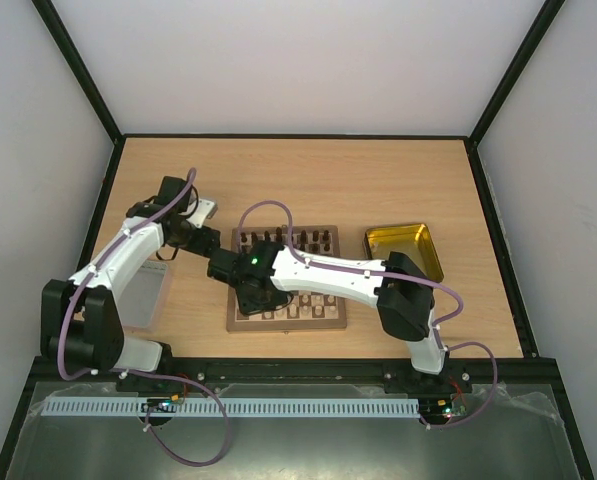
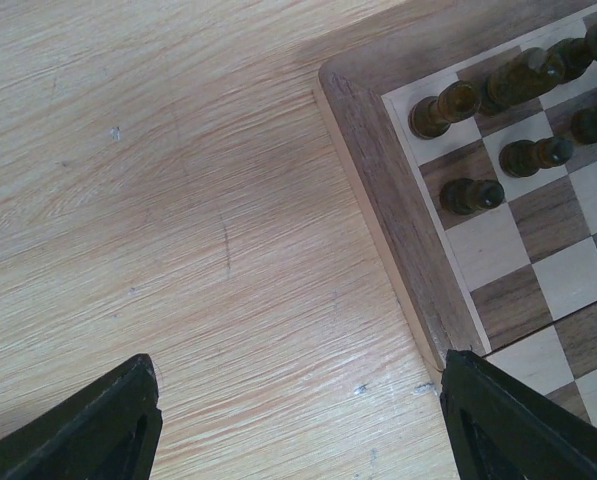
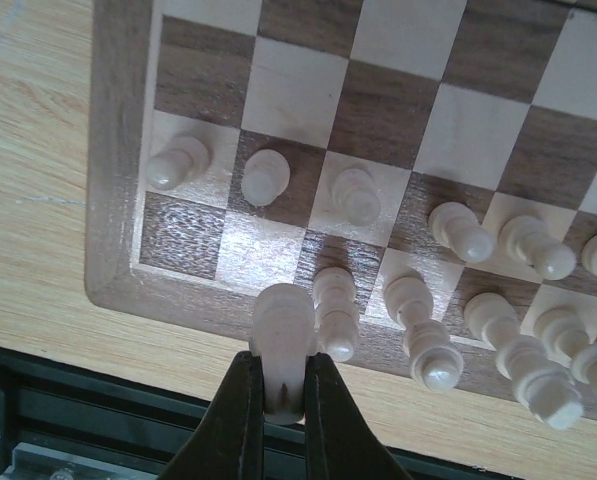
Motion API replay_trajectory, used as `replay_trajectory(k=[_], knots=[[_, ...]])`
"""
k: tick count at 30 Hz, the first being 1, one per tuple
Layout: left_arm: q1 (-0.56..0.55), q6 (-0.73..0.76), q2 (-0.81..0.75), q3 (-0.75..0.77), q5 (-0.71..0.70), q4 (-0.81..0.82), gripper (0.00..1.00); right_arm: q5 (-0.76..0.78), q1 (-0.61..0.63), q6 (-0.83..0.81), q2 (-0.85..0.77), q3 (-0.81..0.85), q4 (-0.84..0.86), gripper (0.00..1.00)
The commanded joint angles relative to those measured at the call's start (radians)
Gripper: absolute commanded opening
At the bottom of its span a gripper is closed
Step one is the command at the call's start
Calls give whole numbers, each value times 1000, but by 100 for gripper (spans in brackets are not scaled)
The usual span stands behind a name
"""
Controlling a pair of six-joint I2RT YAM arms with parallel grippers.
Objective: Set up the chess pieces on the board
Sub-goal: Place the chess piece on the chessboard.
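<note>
while the right gripper point(image 3: 283, 385) pinches a cream piece point(image 3: 283, 322), the left gripper point(image 2: 298, 425) hangs with its jaws wide apart.

the right jaws are clamped on the upper part of that pale figure, holding it over the near border of the board point(image 3: 118, 150), close to its near left corner. just beside it, other cream pieces point(image 3: 356, 195) stand in two rows along the board's near edge. dark pieces point(image 2: 458, 105) line the far edge. the left gripper holds nothing and hovers over bare table point(image 2: 178, 200) just outside the board's far left corner. a yellow tray point(image 1: 398, 230) lies towards the table's right edge, a grey lid point(image 1: 148, 295) towards its left edge.
</note>
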Motion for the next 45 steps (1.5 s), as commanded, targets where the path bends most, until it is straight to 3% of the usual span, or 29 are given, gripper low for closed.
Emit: replay_trajectory(k=[1,45], knots=[[4,-6,-36,-11,0,-2,78,-25,6,26,3,-34,57,2],[4,-5,-41,-11,9,-1,78,-30,3,-24,149,68,2,2]])
